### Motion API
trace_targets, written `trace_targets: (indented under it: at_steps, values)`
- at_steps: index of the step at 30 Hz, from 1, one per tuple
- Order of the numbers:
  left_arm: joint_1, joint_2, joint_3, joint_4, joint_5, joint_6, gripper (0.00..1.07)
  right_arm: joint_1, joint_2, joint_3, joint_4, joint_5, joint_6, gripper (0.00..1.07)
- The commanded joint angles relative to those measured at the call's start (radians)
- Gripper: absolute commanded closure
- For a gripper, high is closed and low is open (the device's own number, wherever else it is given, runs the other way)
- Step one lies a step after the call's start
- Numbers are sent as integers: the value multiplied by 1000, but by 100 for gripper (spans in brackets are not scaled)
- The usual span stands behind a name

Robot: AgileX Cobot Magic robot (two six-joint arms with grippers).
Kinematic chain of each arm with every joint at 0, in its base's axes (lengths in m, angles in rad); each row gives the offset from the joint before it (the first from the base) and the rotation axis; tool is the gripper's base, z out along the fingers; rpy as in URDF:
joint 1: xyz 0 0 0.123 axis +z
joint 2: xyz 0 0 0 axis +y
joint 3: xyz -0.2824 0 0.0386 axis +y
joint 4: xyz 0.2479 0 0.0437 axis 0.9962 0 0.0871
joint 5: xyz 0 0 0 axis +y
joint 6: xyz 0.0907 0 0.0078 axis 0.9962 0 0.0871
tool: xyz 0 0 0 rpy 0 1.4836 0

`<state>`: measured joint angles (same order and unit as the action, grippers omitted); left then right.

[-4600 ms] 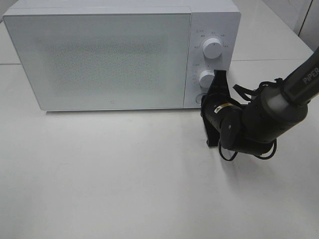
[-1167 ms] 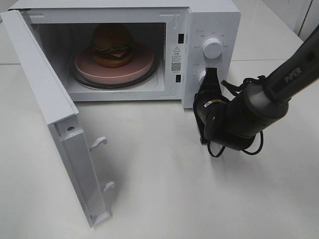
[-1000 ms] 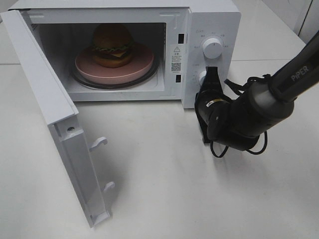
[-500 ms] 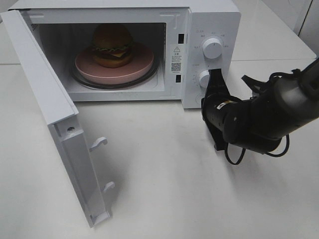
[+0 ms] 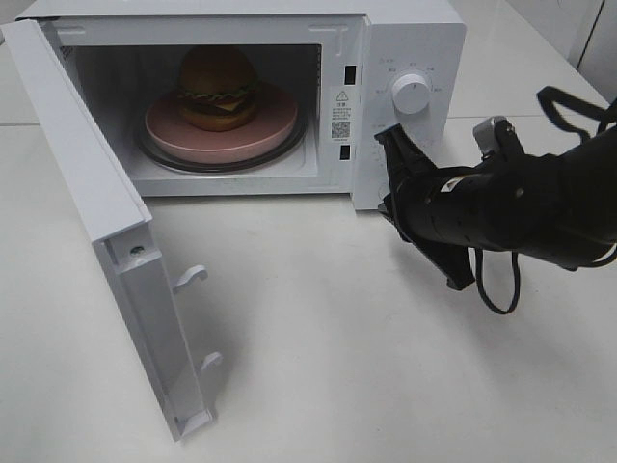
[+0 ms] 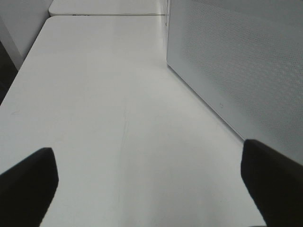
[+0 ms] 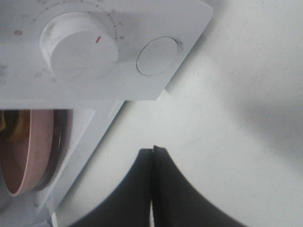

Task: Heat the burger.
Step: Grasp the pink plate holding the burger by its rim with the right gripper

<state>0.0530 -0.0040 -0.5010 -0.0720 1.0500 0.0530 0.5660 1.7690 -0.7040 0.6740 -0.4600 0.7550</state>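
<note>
Burger: the burger (image 5: 217, 87) is in the oven, sitting on the pink plate (image 5: 280, 123), a little left of the plate's middle.
Oven: the microwave (image 5: 415, 39) stands at the far side of the table (image 5: 308, 376), its mouth wide open.
Door edge: the door (image 5: 82, 183) is swung out on the left, and its free edge juts toward the near side with two latch hooks (image 5: 190, 277) sticking out.
Right pincer: the right gripper (image 7: 152, 151) has its jaws pressed tight together and holds nothing. Its tip is just off the control panel's lower corner, near the dial (image 7: 78, 45) and the round button (image 7: 157, 56).
Left pincer: the left gripper (image 6: 147, 156) is spread wide with only bare table between the fingers (image 6: 26, 187). The door's outer face runs close beside it.
Open room: there is a broad stretch of bare table in front of the opening, between the door edge and the right arm.
</note>
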Motion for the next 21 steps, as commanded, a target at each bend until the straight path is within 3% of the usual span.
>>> trace_targets:
  at_steps: [1, 15, 21]
  values:
    - [1, -22, 4, 0, -14, -2, 7, -9, -61, 4, -12, 113, -172, 107]
    - [1, -22, 4, 0, -14, -2, 7, -9, -211, 3, -22, 516, -627, 107]
    - [1, -22, 4, 0, -14, -2, 7, -9, -257, -10, -151, 687, -716, 107]
